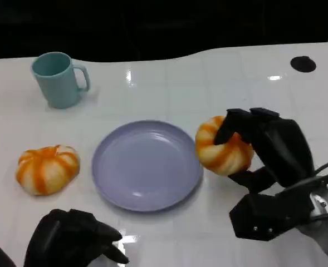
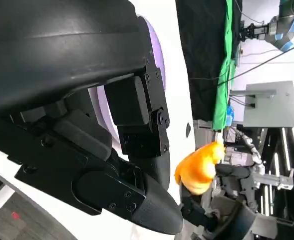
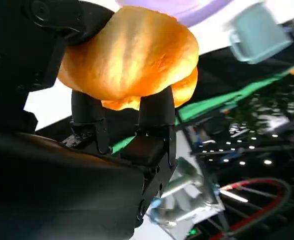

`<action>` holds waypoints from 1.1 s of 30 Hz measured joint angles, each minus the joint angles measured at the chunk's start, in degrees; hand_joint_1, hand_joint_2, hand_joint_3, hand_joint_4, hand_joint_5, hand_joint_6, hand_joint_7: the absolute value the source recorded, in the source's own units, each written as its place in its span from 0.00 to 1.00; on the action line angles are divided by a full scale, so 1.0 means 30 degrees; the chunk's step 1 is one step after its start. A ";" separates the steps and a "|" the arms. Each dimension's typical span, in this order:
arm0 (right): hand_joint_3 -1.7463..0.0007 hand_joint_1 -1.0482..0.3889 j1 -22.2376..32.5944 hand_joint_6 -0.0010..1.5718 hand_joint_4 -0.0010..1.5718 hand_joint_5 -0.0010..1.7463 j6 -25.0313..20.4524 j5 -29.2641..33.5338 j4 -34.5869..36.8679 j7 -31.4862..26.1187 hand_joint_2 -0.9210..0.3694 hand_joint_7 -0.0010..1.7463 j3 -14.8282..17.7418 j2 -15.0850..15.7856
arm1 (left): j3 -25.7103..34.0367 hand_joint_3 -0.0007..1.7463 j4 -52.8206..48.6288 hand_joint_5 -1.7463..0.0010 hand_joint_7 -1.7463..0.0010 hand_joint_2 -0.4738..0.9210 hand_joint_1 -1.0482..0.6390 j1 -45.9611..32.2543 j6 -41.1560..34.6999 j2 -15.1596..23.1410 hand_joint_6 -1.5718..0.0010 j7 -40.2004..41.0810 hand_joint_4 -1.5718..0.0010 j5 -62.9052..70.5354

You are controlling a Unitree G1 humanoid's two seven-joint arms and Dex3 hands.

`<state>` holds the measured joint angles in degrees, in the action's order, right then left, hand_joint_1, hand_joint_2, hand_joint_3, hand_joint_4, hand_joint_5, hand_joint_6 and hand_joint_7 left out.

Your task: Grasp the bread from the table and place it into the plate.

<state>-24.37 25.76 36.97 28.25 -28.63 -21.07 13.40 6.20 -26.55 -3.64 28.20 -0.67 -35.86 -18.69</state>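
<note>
Holding the round orange-and-cream striped bread roll (image 1: 224, 149), the right hand (image 1: 264, 150) has its black fingers (image 1: 234, 123) wrapped over the top and others pressing from beneath, roll just beside the rim of the lavender round plate (image 1: 147, 165) and apparently lifted off the white table (image 1: 169, 83). Looks light and squashy, crust a bit glossy, so I'd judge a broad grip across the middle beats a fingertip pinch, with modest squeeze. Left hand (image 1: 74, 239) sits idle, fingers curled in on nothing, near a second striped roll (image 1: 47, 168).
</note>
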 measured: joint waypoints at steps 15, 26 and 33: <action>0.16 0.69 -0.1587 0.53 0.66 1.00 0.0531 0.1610 0.2885 -0.1082 0.57 0.96 -0.1428 -0.2839 | -0.0060 0.00 0.0116 0.79 0.92 0.89 0.00 -0.0105 -0.0057 -0.0008 0.00 0.0106 0.00 0.0093; 0.51 0.63 -0.2658 0.55 0.44 0.70 0.0231 0.1997 0.5281 -0.1515 0.38 0.25 -0.2002 -0.3764 | -0.0140 0.00 0.0351 0.79 0.92 0.89 0.00 -0.0201 -0.0141 -0.0048 0.00 0.0284 0.00 0.0095; 0.92 0.44 -0.2632 0.29 0.12 0.21 -0.1048 0.1878 0.4142 0.2012 0.04 0.01 -0.2178 -0.3548 | -0.0141 0.00 0.0467 0.79 0.92 0.89 0.00 -0.0308 -0.0139 -0.0053 0.00 0.0284 0.00 0.0086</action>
<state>-32.27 22.62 42.61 40.68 -22.60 -27.60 2.75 5.77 -25.15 -4.57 27.78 -0.83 -35.01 -18.44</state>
